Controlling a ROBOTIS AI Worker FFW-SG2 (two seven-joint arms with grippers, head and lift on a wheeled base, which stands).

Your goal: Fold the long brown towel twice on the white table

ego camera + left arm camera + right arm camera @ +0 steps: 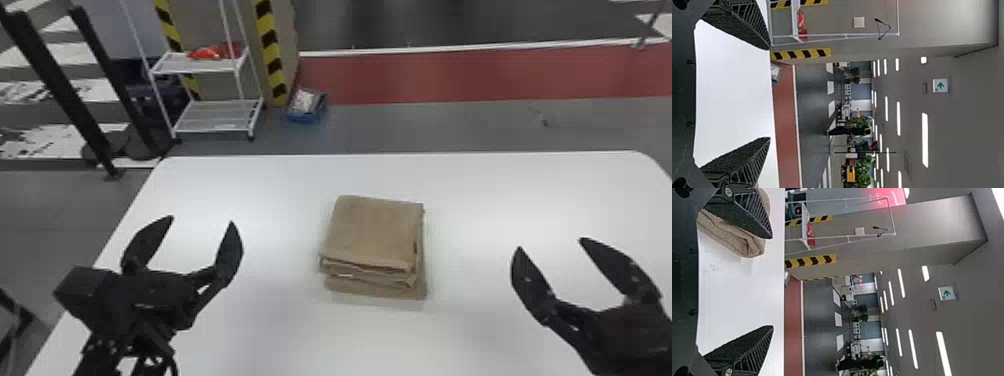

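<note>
Toward the near side, the left black two-fingered end effector (pixel 201 221) and matching right black end effector (pixel 551 244) stand spread and empty; between them, the folded brown cloth towel (pixel 372 232) lies on the white tabletop (pixel 500 190), seemingly finished, so back away slowly, without brushing its layered edges

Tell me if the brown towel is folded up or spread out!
It's folded up. The brown towel is a small, thick, squarish stack, with several layers showing along its near edge.
</note>
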